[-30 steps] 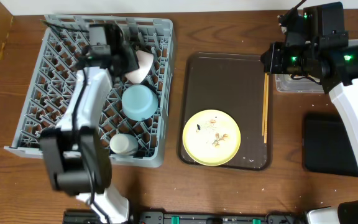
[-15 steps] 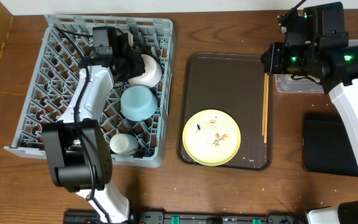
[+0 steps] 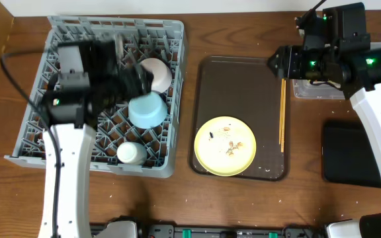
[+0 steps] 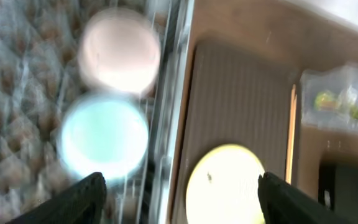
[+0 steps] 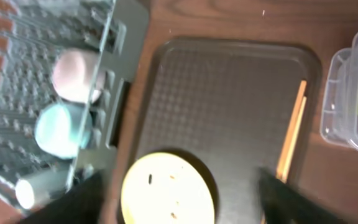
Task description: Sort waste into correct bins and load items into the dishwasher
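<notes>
Yellow plate (image 3: 225,146) lies in the near part of the dark brown tray (image 3: 237,86), pale crumbs (image 3: 229,143) on its face, its near edge just beside the tray's near rim. Bare tray floor runs from the plate to the far rim. The chopsticks (image 3: 282,116) lie along the tray's right rim, pointing near to far. A narrow strip of table parts the tray's left rim from the grey dish rack (image 3: 25,132), where the white bowl (image 3: 156,73), the light blue bowl (image 3: 147,109) and the white cup (image 3: 131,153) sit in a line along the right wall. The left gripper (image 4: 178,196) hangs blurred over the rack beside the bowls, fingers wide apart, holding nothing. Right of the tray, the clear tub (image 3: 316,89) holds the green-and-yellow wrapper (image 4: 337,99), and the black bin (image 3: 349,152) lies nearer. The right gripper (image 5: 179,202) hovers at the tray's far right corner, fingers spread, gripping nothing.
</notes>
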Tool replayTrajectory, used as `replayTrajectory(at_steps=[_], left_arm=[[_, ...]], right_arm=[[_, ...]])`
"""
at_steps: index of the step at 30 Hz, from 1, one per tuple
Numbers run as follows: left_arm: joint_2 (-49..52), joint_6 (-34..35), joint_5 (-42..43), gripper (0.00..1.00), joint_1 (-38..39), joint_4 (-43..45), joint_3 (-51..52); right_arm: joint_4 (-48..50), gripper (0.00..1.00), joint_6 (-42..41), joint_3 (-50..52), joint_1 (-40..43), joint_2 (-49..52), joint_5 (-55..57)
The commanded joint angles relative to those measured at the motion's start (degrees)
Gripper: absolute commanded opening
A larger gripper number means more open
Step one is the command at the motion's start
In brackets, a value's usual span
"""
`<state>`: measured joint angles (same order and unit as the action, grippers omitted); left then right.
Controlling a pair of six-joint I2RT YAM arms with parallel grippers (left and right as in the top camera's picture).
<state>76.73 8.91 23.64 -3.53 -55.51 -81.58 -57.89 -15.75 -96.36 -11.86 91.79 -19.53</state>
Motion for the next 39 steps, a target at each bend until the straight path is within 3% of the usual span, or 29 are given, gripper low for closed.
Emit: replayTrajectory(at_steps=[1, 5, 9, 14, 16, 19, 20, 24, 27, 34, 39], left_arm=[[1.2, -0.5, 3.0, 0.80, 0.2, -6.9, 0.8], [1.9, -5.5, 9.6, 0.83, 4.9, -9.8, 2.3], [1.9, -4.9, 5.2, 0.84, 13.5, -8.1, 2.3], [1.9, 11.1, -18.8, 0.84, 21.1, -6.6, 2.3], [1.9, 15.6, -22.0, 0.89, 21.6, -6.5, 2.3], [1.9, 16.9, -21.5, 0.90, 21.6, -6.1, 2.3], [1.9, 16.9, -21.5, 0.90, 21.6, -6.1, 2.3], [1.9, 16.9, -21.6, 0.91, 21.6, -6.1, 2.3], [1.9, 16.9, -21.6, 0.91, 21.6, -6.1, 2.3], [1.9, 16.7, -21.7, 0.93, 21.6, -8.7, 2.4], [1.9, 16.7, -21.7, 0.93, 21.6, -8.8, 2.3]], right_arm=[[-1.6, 0.99, 0.2, -0.3, 0.4, -0.6, 1.2], [-3.7, 0.99, -1.3, -0.3, 0.4, -0.6, 11.5], [-5.3, 0.99, -6.1, -0.3, 0.4, -0.6, 16.3], [-6.3, 0.99, -6.7, -0.3, 0.6, -0.6, 16.7], [-7.2, 0.99, -6.7, -0.3, 0.6, -0.6, 16.7], [-8.5, 0.99, -6.6, -0.3, 0.5, -0.6, 16.7], [-8.9, 0.96, -6.5, -0.2, 0.5, -0.6, 16.7], [-8.3, 0.59, -6.5, 1.6, 0.4, 0.1, 16.7], [-6.0, 0.42, -6.5, 6.0, -0.5, 1.0, 16.6], [9.3, 0.29, -9.9, 19.4, -1.7, 4.9, 16.7], [14.5, 0.25, -10.5, 20.3, -1.7, 12.7, 16.7]])
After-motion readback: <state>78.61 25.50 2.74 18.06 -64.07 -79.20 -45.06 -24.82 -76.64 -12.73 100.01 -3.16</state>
